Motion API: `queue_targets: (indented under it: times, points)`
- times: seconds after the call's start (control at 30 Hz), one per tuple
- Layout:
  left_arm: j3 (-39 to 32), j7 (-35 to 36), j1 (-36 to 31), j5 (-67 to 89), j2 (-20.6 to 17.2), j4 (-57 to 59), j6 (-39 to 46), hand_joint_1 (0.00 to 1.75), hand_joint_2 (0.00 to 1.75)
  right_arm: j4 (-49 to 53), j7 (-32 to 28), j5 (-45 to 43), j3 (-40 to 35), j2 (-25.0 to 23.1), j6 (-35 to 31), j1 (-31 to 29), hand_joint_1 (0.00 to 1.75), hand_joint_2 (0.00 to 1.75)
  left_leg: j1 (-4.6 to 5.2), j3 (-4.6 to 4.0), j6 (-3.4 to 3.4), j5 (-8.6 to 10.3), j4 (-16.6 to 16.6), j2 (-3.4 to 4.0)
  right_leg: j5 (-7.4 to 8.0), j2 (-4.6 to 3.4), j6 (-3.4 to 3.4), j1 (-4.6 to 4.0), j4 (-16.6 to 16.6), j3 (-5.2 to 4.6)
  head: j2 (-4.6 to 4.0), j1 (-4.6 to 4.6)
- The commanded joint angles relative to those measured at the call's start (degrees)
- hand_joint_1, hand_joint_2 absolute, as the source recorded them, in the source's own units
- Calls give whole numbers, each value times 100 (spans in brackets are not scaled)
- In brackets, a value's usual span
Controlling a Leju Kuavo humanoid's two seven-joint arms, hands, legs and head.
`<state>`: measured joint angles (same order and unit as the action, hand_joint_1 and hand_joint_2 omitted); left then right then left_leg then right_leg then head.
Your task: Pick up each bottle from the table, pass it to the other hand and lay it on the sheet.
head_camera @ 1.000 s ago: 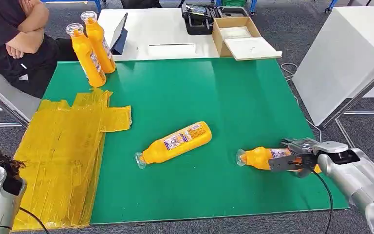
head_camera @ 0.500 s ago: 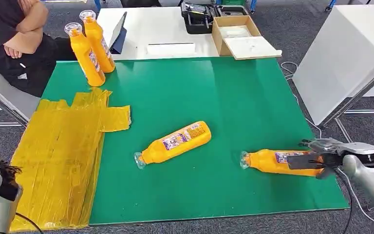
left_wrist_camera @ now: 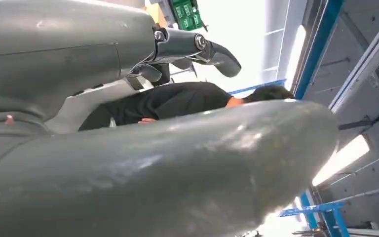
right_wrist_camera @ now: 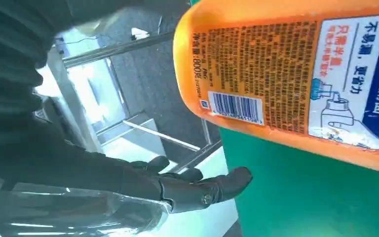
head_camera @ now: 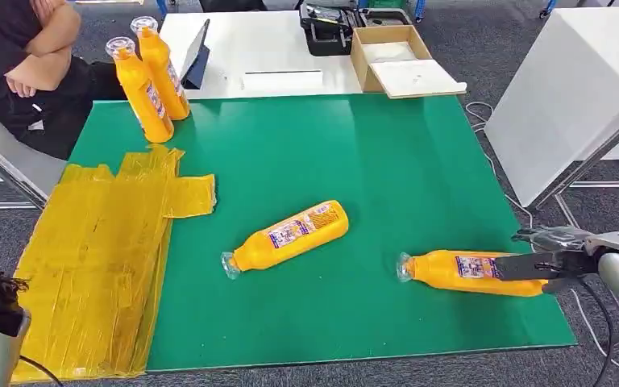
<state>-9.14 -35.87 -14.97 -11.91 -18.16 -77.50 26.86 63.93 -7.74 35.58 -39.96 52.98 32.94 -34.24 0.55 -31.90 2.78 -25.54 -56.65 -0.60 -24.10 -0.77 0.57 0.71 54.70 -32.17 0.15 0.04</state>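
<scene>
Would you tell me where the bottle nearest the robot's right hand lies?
In the head view, the bottle lies on its side near the green mat's right front corner, base toward the right robot hand.

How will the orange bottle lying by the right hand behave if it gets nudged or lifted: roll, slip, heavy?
The bottle lies on its side on the green mat, so a nudge may well roll it. It looks full and its label reads 800g, so probably heavy for its size. Its smooth glossy plastic could slip in the right hand, whose fingers reach its base end.

Right hand (head_camera: pixel 560 260) grip on near bottle (head_camera: pixel 467 272) unclear.
</scene>
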Motion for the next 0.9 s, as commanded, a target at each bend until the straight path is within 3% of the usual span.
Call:
queue_targets:
  times: [0.03, 0.23, 0.27, 0.3, 0.9]
  points:
    - [-74, 50, -26, -47, 24, 108, -21, 0, 0, 107, -50, -178, -681, 93, 192, -508, 175, 175, 1, 5, -13, -2, 2, 13, 2, -5, -4, 1, -1, 1, 0, 0]
    - [-93, 62, -2, -76, 16, 63, -22, 0, 0, -62, -130, -262, -1067, 32, 265, -818, 171, 175, 2, 8, -23, -3, 2, 19, 1, -7, -8, 2, 2, 3, 0, 2]
    - [-102, 63, 7, -78, 15, 51, -24, 0, 0, -122, -137, -288, -1195, 1, 284, -895, 73, 175, 1, 6, -17, -2, 2, 18, 2, -9, -6, 1, 0, 2, 0, 0]
    - [-111, 63, 16, -79, 13, 46, -28, 0, 0, -165, -143, -263, -1326, -34, 273, -966, 0, 175, 2, 11, -25, -4, 2, 27, 2, -15, -8, 2, 1, 4, 0, 2]
    - [-604, 38, 675, -214, 3, -515, 91, 0, 0, -740, -245, -666, -2657, -520, 486, -2212, 0, 175, -2, 12, -21, -5, 4, 36, 4, -22, -8, -2, -3, 3, 0, 0]
